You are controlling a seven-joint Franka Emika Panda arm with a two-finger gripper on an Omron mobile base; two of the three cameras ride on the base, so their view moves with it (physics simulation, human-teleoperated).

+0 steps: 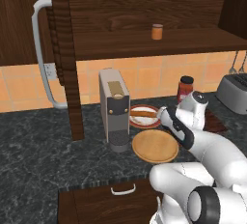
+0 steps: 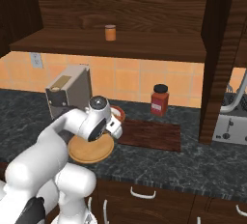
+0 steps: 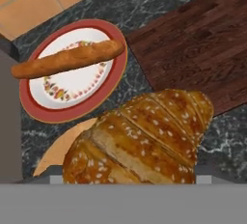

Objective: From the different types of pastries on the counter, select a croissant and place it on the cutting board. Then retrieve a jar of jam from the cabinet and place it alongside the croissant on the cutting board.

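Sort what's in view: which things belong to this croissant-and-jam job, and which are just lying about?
Job: croissant, close under the hand camera; cutting board; jam jar on the cabinet shelf.

Lying about: stick pastry on red-rimmed plate; wooden plate; red bottle; coffee machine; toaster.

Rendered pics, even soft light, no clear single source. Both base views mid-bright; orange tile wall (image 1: 159, 73) is the brightest zone. Cabinet (image 2: 144, 10) interior darker, shelf top still readable, jar of jam (image 1: 157, 32) slightly soft-edged. Desk (image 1: 38, 146) dark marbled, no glare, faint pale veining only. Shadows weak & diffuse: soft dark patch under round wooden plate (image 1: 155, 146), dim area beneath cabinet side panel. White arm shaded smoothly, no hot spots. Hand view: croissant (image 3: 144, 141) sharp w/ small glossy specks, very close; cutting board (image 3: 202, 49) grain crisp. Low res overall, jagged edges, no lens distortion or motion blur.
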